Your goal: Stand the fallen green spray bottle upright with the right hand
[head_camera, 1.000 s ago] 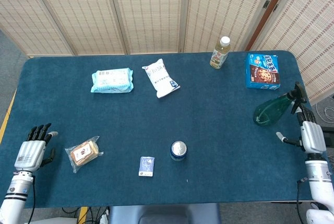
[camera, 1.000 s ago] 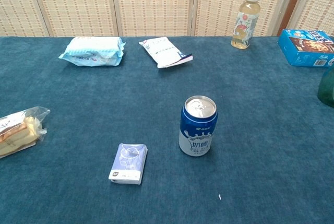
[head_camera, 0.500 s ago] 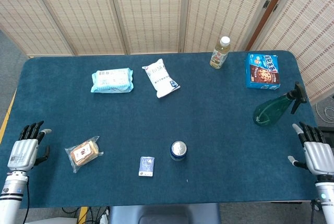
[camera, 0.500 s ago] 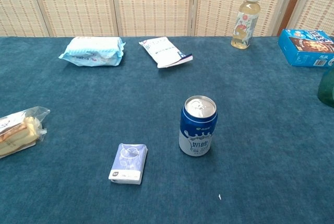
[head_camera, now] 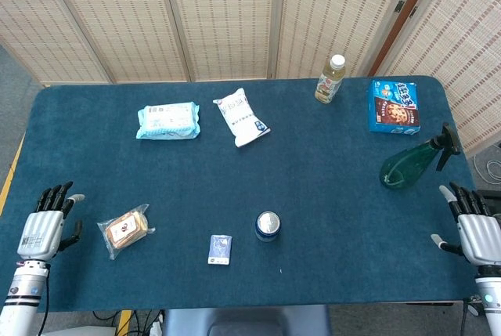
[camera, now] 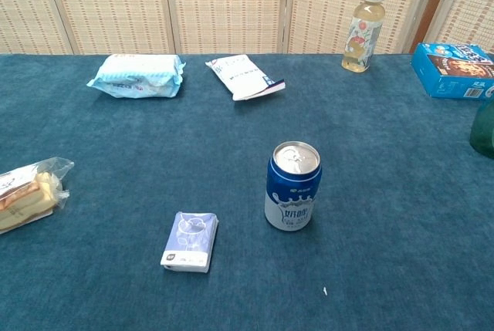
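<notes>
From the head view, the green spray bottle (head_camera: 412,163) stood upright near the right edge of the blue surface (head_camera: 329,195), its long axis rising from the fat base up to the black nozzle. The right robot hand (head_camera: 471,225) hovered just nearer than it at that edge, fingers spread and holding nothing, plainly the closer one. The left robot hand (head_camera: 45,226) hung well apart at the opposite edge, fingers apart and empty.

From the chest view, only a dark green sliver of the bottle (camera: 485,129) showed at the right border; neither hand appeared.
</notes>
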